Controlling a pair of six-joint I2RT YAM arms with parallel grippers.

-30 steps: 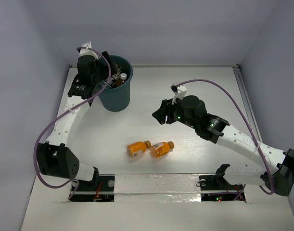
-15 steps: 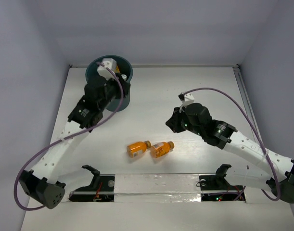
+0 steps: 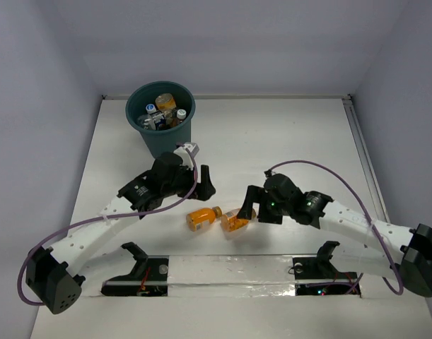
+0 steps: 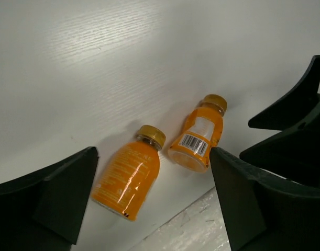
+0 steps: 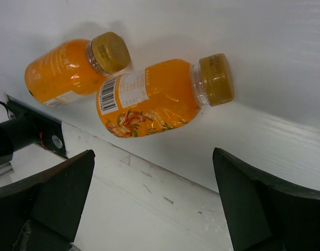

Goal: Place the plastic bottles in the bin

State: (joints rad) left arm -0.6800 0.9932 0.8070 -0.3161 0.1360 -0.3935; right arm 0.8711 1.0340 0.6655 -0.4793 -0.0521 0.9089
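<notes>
Orange bottles (image 3: 203, 217), two of them, are lying side by side on the desk (image 3: 286, 134), the only ones showing outside the bin (image 3: 166, 145). Other bottles (image 3: 161, 111) are sitting inside it, close by the left hand (image 3: 208, 183), so most of the job looks done. Both hands are hovering with fingers apart, gripping nothing. The right hand (image 3: 247, 205) is hanging just over the barcode-labelled bottle (image 5: 149, 97).

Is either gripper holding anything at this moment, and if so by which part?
Nothing is held. The left gripper and right gripper are open, near the left orange bottle and right orange bottle, which lie on the table.
</notes>
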